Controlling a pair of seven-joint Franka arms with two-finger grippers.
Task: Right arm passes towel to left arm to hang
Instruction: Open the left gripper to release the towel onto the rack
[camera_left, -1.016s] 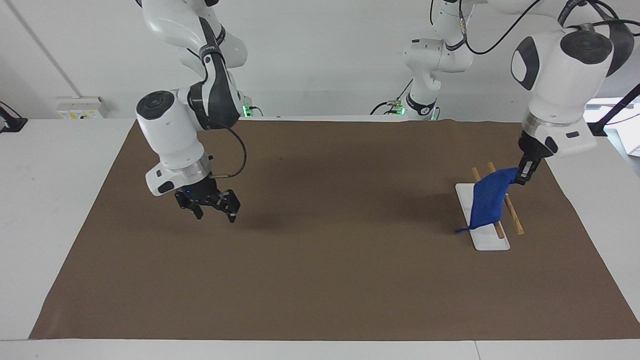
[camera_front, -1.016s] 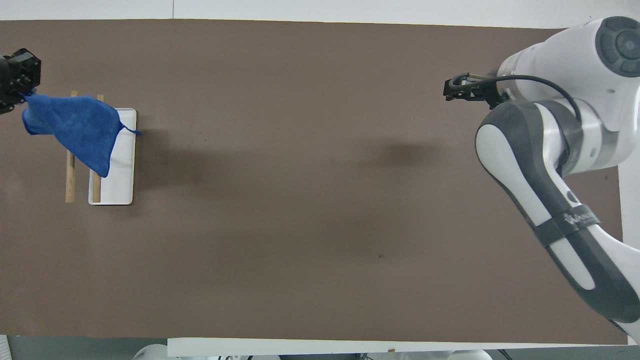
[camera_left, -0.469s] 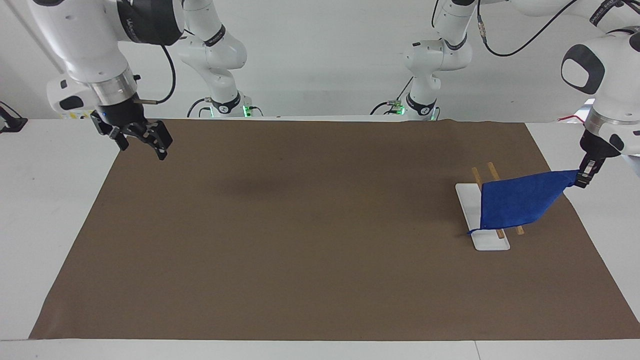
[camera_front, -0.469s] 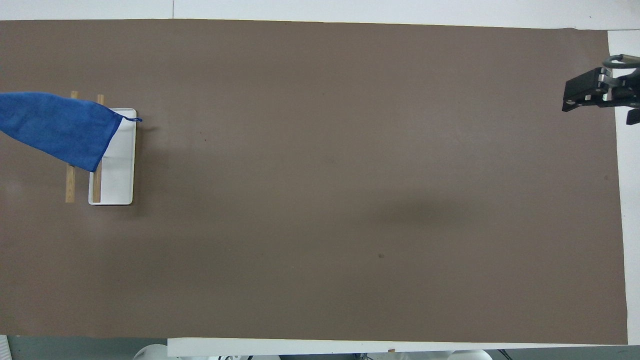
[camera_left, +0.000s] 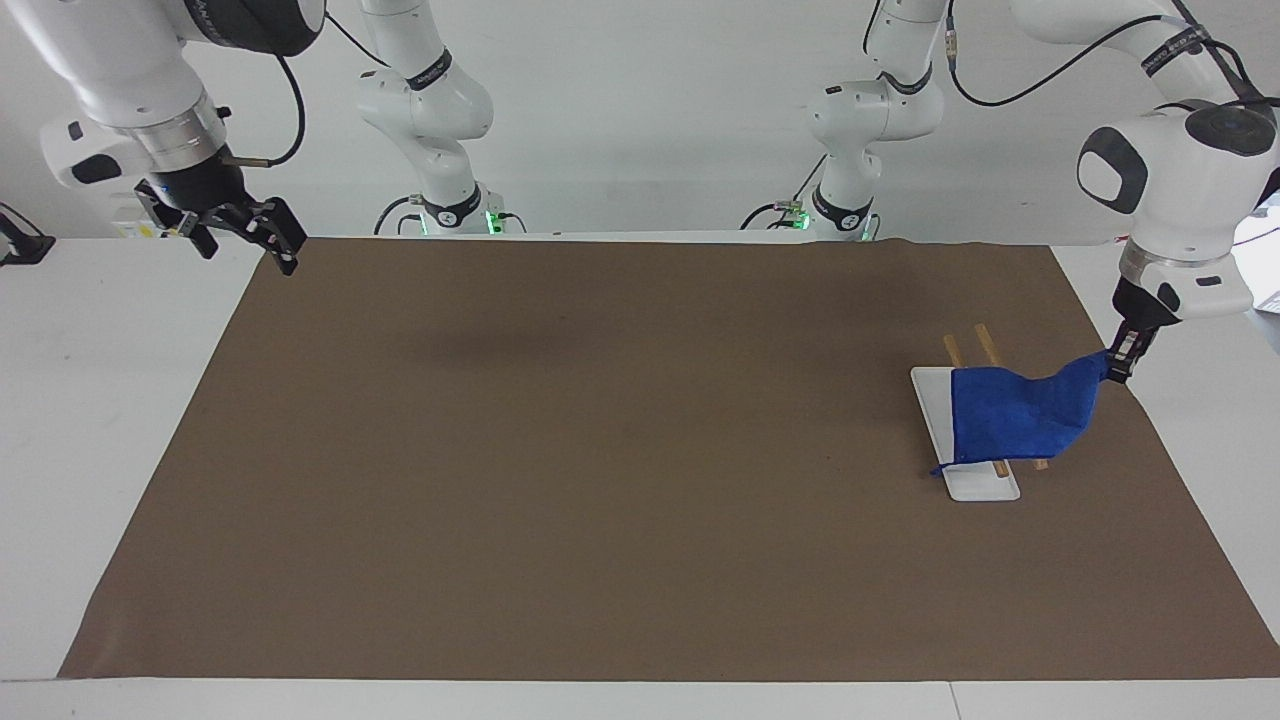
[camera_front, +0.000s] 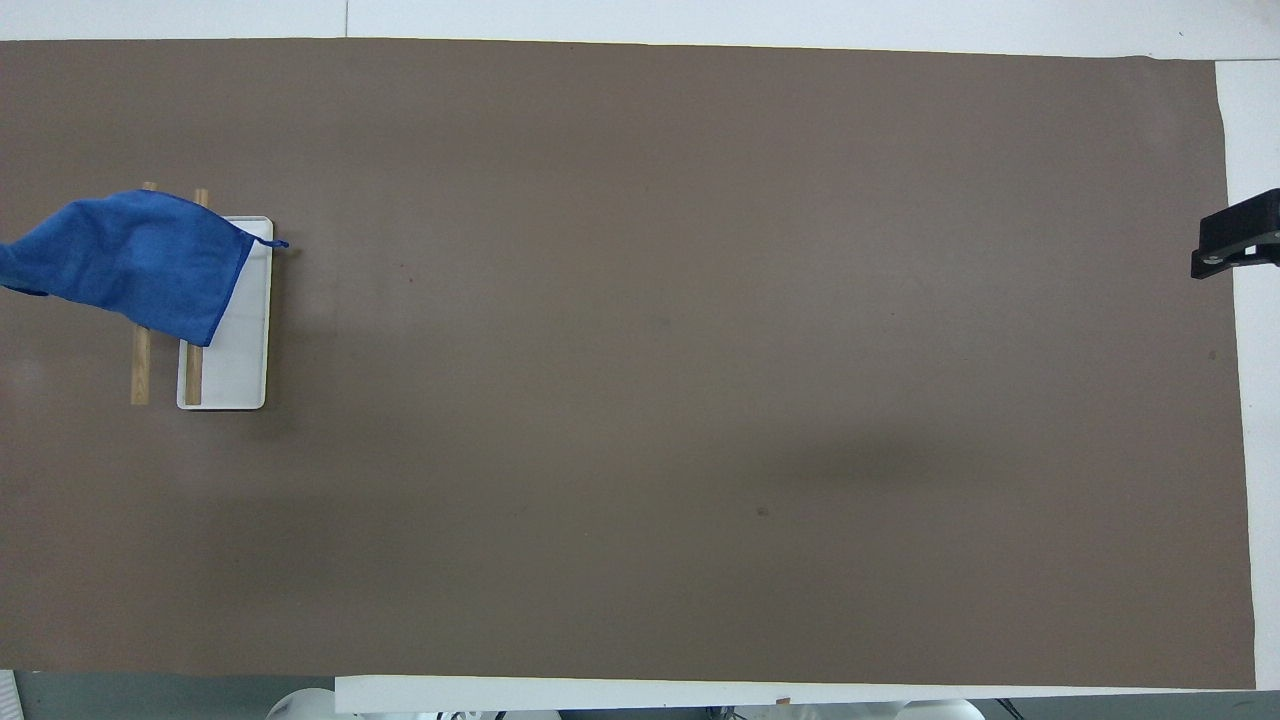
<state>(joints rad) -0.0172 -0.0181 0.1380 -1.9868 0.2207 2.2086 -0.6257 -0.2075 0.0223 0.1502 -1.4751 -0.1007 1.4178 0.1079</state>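
The royal-blue towel (camera_left: 1015, 415) is draped over two wooden rods (camera_left: 983, 342) of a small rack with a white base (camera_left: 935, 405) near the left arm's end of the table. My left gripper (camera_left: 1120, 365) is shut on the towel's raised corner, just past the rods toward the table's end. The towel's loop tag hangs at the corner over the white base. In the overhead view the towel (camera_front: 140, 260) covers the rods' (camera_front: 140, 375) middles; the left gripper is out of that view. My right gripper (camera_left: 247, 250) is open, empty and raised over the mat's corner at its own end.
A brown mat (camera_left: 620, 450) covers most of the white table. The rack's white base (camera_front: 240, 370) stands on it. One black finger of my right gripper (camera_front: 1235, 235) shows at the overhead view's edge.
My right gripper rose and drew back from over the mat to its own end. My left gripper pulled the towel over the rods toward the table's end, then eased back, and the towel slackened.
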